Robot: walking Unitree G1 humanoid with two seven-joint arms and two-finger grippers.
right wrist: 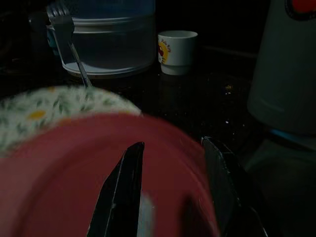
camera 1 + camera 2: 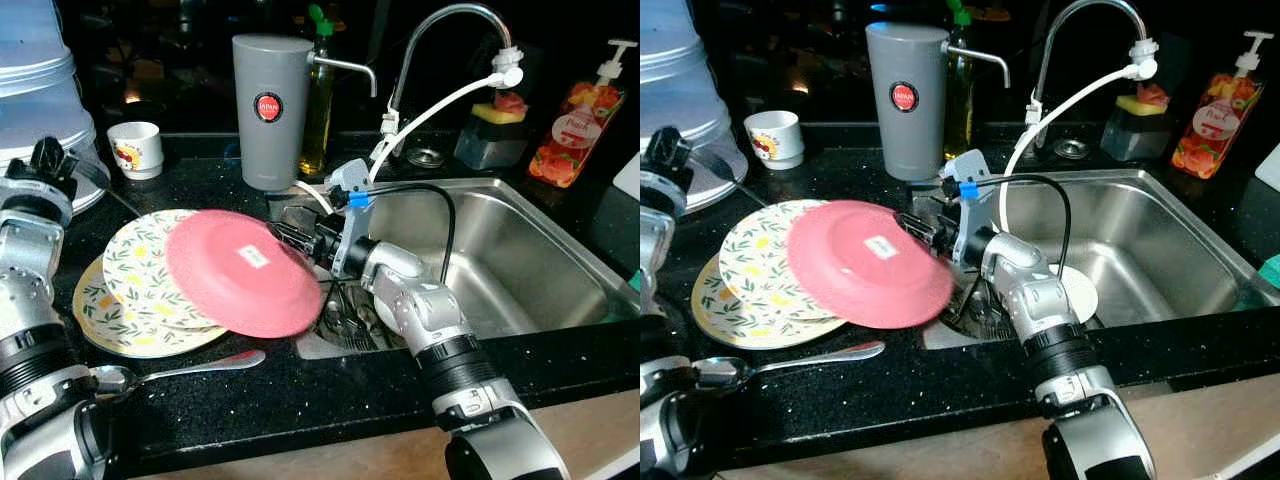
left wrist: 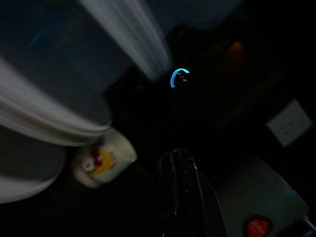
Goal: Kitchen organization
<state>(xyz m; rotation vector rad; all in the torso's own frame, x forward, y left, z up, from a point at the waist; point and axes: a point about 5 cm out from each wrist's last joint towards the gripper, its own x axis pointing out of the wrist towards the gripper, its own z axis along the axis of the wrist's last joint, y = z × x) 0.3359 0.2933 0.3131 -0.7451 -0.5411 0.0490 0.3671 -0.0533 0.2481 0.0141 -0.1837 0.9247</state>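
The right arm reaches forward and to the robot's left across the near corner of the sink (image 2: 560, 240), its forearm angled over the sink's front rim. Its right tool (image 2: 292, 238) is open at the right edge of a pink plate (image 2: 240, 270); in the right wrist view one black finger (image 1: 121, 192) lies over the plate's face and the other beyond its rim. The plate is upside down and tilted, partly overlapping two floral plates (image 2: 135, 285) stacked on the black table (image 2: 300, 390), with its right edge hanging over the sink's left rim. A spoon (image 2: 185, 368) lies on the table just in front of the plates.

The left arm is raised at the far left of the table, the left tool (image 2: 48, 160) near a white cup (image 2: 136, 148) and a stack of pale containers (image 2: 35, 90); its fingers look pressed together in the left wrist view. A grey dispenser (image 2: 270, 108) stands behind the plates, leaving open table between them.
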